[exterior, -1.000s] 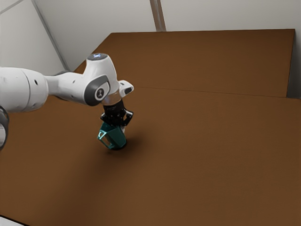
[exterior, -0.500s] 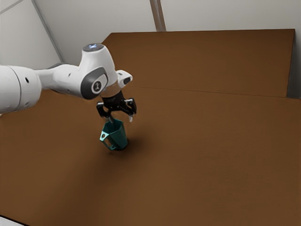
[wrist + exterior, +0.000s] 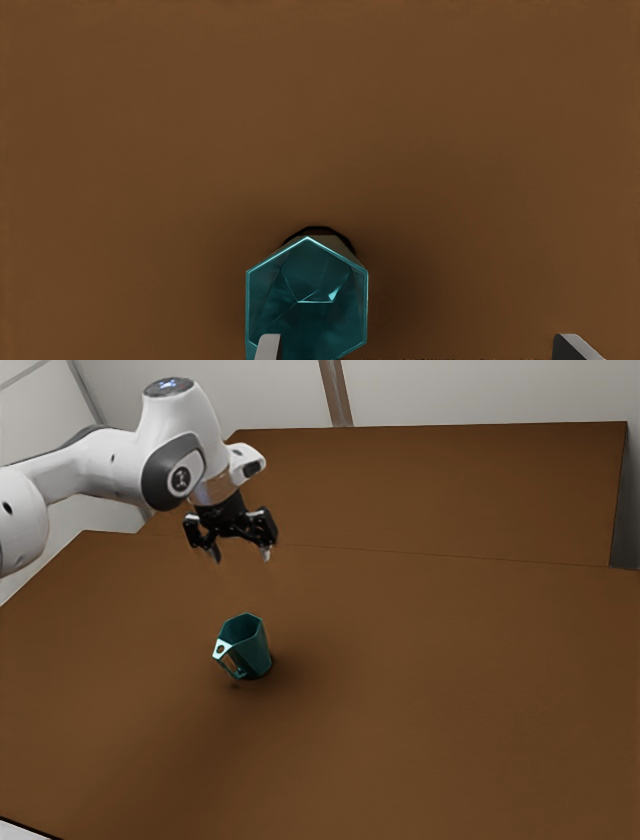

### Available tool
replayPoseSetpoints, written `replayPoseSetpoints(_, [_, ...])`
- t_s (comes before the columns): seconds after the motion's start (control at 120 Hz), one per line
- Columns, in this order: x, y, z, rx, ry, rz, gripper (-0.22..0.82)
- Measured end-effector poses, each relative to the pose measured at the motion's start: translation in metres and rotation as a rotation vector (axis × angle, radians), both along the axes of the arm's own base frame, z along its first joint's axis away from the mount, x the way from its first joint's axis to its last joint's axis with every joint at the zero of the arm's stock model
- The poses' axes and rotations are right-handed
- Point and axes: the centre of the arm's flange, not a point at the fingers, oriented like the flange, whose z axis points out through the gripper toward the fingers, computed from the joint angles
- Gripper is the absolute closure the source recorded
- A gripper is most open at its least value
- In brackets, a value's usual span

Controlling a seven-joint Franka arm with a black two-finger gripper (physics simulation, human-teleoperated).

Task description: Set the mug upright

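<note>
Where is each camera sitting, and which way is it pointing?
Exterior view: beside the arm, looking down across the table; much of the arm and its open gripper show, above the teal mug.
Wrist view: on the arm's hand, looking down at the table and into the mug's open top; two fingertips show.
Both share the mug, table and fingertips.

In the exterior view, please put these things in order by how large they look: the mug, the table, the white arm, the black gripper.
1. Table
2. White arm
3. Black gripper and mug: too alike in size to rank
</note>
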Motion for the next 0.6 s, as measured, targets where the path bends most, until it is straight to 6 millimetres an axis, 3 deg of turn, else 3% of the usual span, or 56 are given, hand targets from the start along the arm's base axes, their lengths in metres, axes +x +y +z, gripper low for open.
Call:
replayPoseSetpoints(0.242, [-0.003,0.006,0.062,0.043,-0.01,-0.056,0.0])
replayPoseSetpoints(0.6, [-0.009,0.013,0.062,0.07,0.054,-0.106,0.0])
